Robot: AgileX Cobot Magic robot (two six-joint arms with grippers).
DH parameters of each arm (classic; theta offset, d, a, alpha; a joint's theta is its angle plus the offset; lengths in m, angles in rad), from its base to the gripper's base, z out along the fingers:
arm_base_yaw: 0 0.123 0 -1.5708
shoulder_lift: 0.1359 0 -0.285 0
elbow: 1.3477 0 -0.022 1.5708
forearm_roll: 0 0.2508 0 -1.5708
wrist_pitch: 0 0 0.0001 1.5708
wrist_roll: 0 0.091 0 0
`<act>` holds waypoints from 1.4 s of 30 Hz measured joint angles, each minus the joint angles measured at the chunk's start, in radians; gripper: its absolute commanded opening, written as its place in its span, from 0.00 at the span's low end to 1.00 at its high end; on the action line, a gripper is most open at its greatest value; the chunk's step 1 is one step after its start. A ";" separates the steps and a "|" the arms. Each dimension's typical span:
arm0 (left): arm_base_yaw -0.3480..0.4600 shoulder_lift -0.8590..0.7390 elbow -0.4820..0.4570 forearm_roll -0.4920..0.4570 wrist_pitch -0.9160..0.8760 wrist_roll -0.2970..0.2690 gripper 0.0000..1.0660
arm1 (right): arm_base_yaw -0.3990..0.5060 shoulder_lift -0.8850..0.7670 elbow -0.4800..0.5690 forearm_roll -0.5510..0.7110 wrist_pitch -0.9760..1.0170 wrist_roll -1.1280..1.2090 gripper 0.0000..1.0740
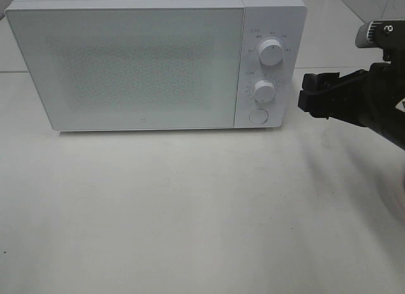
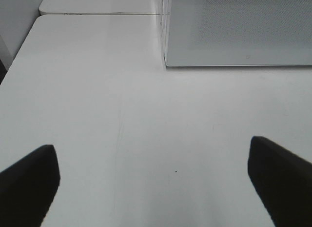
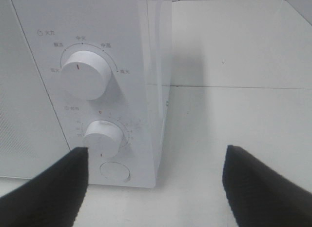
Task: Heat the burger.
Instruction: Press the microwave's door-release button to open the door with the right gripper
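The burger does not show in any view. The white microwave (image 1: pixel 139 66) stands at the back of the table with its frosted door shut, and its inside cannot be seen. My right gripper (image 1: pixel 305 95) hangs open just right of the control panel, level with the lower knob (image 1: pixel 264 90) and touching nothing. In the right wrist view the right gripper (image 3: pixel 156 154) frames that lower knob (image 3: pixel 103 138), with the upper knob (image 3: pixel 84 74) and the round button (image 3: pixel 115 171) on the same panel. My left gripper (image 2: pixel 152 146) is open and empty over bare table, short of the microwave's front left corner (image 2: pixel 165 61).
The white table (image 1: pixel 190 205) spreads in front of the microwave. A faint pinkish curved edge (image 1: pixel 401 199) shows at the far right border of the exterior view. A seam between two tabletops (image 2: pixel 97 13) runs behind the left side.
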 measured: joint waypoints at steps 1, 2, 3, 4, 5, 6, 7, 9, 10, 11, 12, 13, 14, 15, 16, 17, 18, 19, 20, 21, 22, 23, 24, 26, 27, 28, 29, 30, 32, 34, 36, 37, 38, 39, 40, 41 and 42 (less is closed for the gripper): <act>0.000 0.000 0.000 0.000 0.000 0.000 0.92 | 0.020 0.011 0.001 0.023 -0.023 -0.005 0.70; 0.000 0.000 0.000 0.000 0.000 0.000 0.92 | 0.061 0.031 0.006 0.067 -0.060 -0.018 0.70; 0.000 0.000 0.000 0.000 0.000 0.000 0.92 | 0.061 0.031 0.006 0.067 -0.060 -0.018 0.70; 0.000 0.000 0.000 0.000 0.000 0.000 0.92 | 0.077 0.040 0.007 0.091 -0.074 -0.020 0.70; 0.000 0.000 0.000 0.000 0.000 0.000 0.92 | 0.117 0.063 0.007 0.142 -0.103 -0.032 0.70; 0.000 0.000 0.000 0.000 0.000 0.000 0.92 | 0.117 0.063 0.007 0.142 -0.103 -0.032 0.70; 0.000 0.000 0.000 0.000 0.000 0.000 0.92 | 0.132 0.075 0.007 0.161 -0.116 -0.040 0.70; 0.000 0.000 0.000 0.000 0.000 0.000 0.92 | 0.171 0.098 0.007 0.204 -0.143 -0.051 0.70; 0.000 0.000 0.000 0.000 0.000 0.000 0.92 | 0.190 0.109 0.007 0.221 -0.154 -0.056 0.70; 0.000 0.000 0.000 0.000 0.000 0.000 0.92 | 0.223 0.130 0.007 0.259 -0.176 -0.062 0.70; 0.000 0.000 0.000 0.000 0.000 0.000 0.92 | 0.223 0.130 0.007 0.259 -0.176 -0.062 0.70; 0.000 0.000 0.000 0.000 0.000 0.000 0.92 | 0.242 0.142 0.007 0.277 -0.189 -0.064 0.70; 0.000 0.000 0.000 0.000 0.000 0.000 0.92 | 0.274 0.164 0.007 0.312 -0.214 -0.065 0.70; 0.000 0.000 0.000 0.000 0.000 0.000 0.92 | 0.274 0.164 0.007 0.312 -0.214 -0.065 0.70; 0.000 0.000 0.000 0.000 0.000 0.000 0.92 | 0.292 0.176 0.006 0.329 -0.229 -0.065 0.70; 0.000 0.000 0.000 0.000 0.000 0.000 0.92 | 0.324 0.200 0.006 0.361 -0.250 -0.066 0.70; 0.000 0.000 0.000 0.000 0.000 0.000 0.92 | 0.324 0.200 0.006 0.361 -0.250 -0.066 0.70; 0.000 0.000 0.000 0.000 0.000 0.000 0.92 | 0.335 0.208 0.006 0.378 -0.259 -0.067 0.70; 0.000 0.000 0.000 0.000 0.000 0.000 0.92 | 0.364 0.227 0.006 0.409 -0.279 -0.072 0.70; 0.000 0.000 0.000 0.000 0.000 0.000 0.92 | 0.364 0.227 0.006 0.409 -0.279 -0.072 0.70; 0.000 0.000 0.000 0.000 0.000 0.000 0.92 | 0.374 0.235 0.006 0.420 -0.283 -0.072 0.70; 0.000 0.000 0.000 0.000 0.000 0.000 0.92 | 0.394 0.250 0.005 0.438 -0.291 -0.074 0.70; 0.000 0.000 0.000 0.000 0.000 0.000 0.92 | 0.394 0.250 0.005 0.438 -0.291 -0.074 0.70; 0.000 0.000 0.000 0.000 0.000 0.000 0.92 | 0.410 0.268 0.005 0.461 -0.301 -0.080 0.70; 0.000 0.000 0.000 0.000 0.000 0.000 0.92 | 0.410 0.268 0.005 0.461 -0.301 -0.080 0.70; 0.000 0.000 0.000 0.000 0.000 0.000 0.92 | 0.413 0.271 0.005 0.469 -0.304 -0.080 0.70; 0.000 0.000 0.000 0.000 0.000 0.000 0.92 | 0.414 0.271 0.005 0.472 -0.303 -0.073 0.70; 0.000 0.000 0.000 0.000 0.000 0.000 0.92 | 0.414 0.271 0.005 0.472 -0.303 -0.073 0.70; 0.000 0.000 0.000 0.000 0.000 0.000 0.92 | 0.414 0.271 0.005 0.475 -0.303 -0.062 0.69; 0.000 0.000 0.000 0.000 0.000 0.000 0.92 | 0.417 0.271 0.005 0.477 -0.300 -0.035 0.68; 0.000 0.000 0.000 0.000 0.000 0.000 0.92 | 0.417 0.271 0.005 0.477 -0.300 -0.022 0.68; 0.000 0.000 0.000 0.000 0.000 0.000 0.92 | 0.417 0.271 0.005 0.478 -0.300 0.013 0.66; 0.000 0.000 0.000 0.000 0.000 0.000 0.92 | 0.417 0.271 0.005 0.478 -0.300 0.013 0.66; 0.000 0.000 0.000 0.000 0.000 0.000 0.92 | 0.417 0.271 0.005 0.478 -0.300 0.068 0.64; 0.000 0.000 0.000 0.000 0.000 0.000 0.92 | 0.417 0.271 0.005 0.479 -0.299 0.107 0.63; 0.000 0.000 0.000 0.000 0.000 0.000 0.92 | 0.417 0.271 0.005 0.479 -0.299 0.107 0.63; 0.000 0.000 0.000 0.000 0.000 0.000 0.92 | 0.417 0.271 0.005 0.479 -0.299 0.207 0.60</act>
